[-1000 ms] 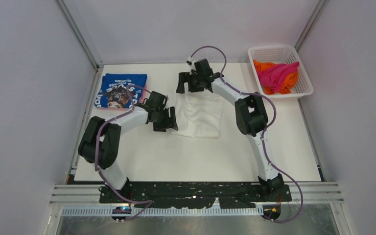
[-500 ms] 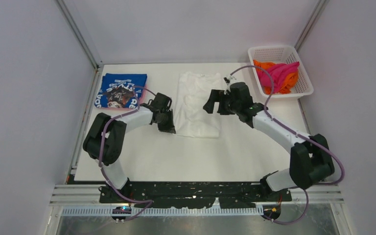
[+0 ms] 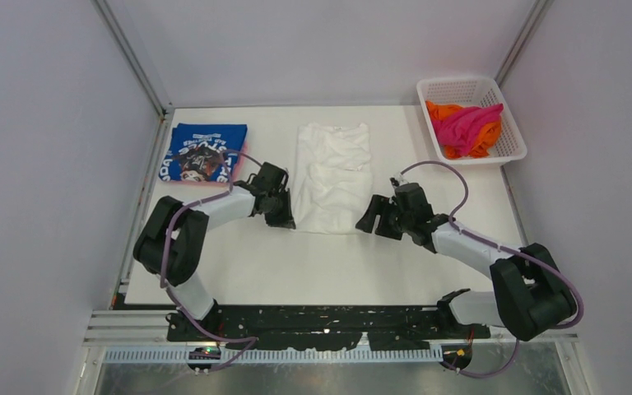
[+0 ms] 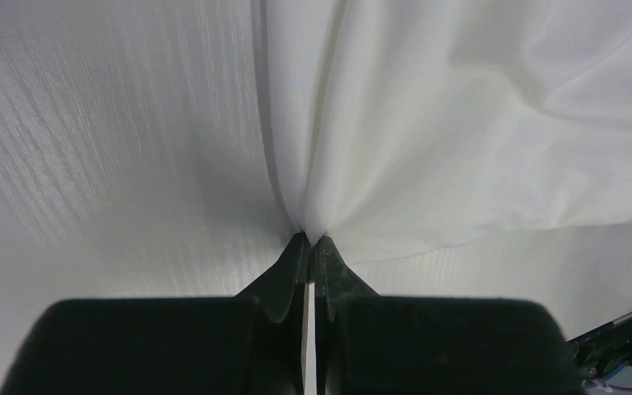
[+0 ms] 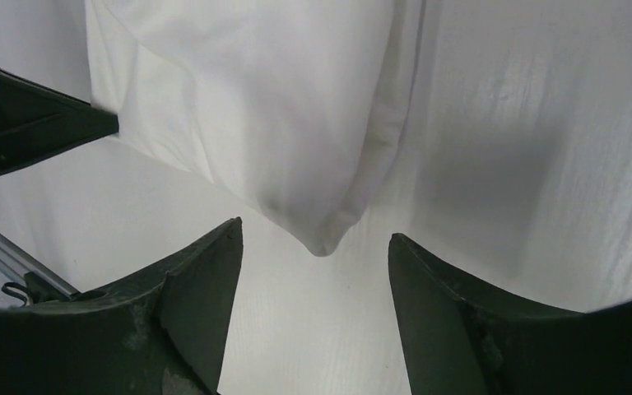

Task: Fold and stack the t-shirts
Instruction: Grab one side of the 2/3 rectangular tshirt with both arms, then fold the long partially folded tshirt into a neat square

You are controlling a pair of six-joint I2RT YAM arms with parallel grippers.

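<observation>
A white t-shirt (image 3: 332, 174) lies folded lengthwise in the middle of the table, its plain side up. My left gripper (image 3: 286, 220) is shut on the shirt's near left corner (image 4: 309, 232); cloth is pinched between the tips. My right gripper (image 3: 368, 222) stands open just short of the near right corner (image 5: 322, 243), which hangs in the gap between the fingers without touching them. A folded blue t-shirt (image 3: 204, 151) with white lettering lies at the back left. Magenta (image 3: 466, 123) and orange (image 3: 440, 111) t-shirts are crumpled in the basket.
A white mesh basket (image 3: 469, 87) stands at the back right corner. Metal frame posts and grey walls close in the table on both sides. The arm bases sit on a black rail (image 3: 329, 322) at the near edge.
My right arm has swung from the shirt's far end back to its near right corner, jaws narrowing somewhat. The far half of the shirt now lies spread flat. My left gripper has shut on the near left corner.
</observation>
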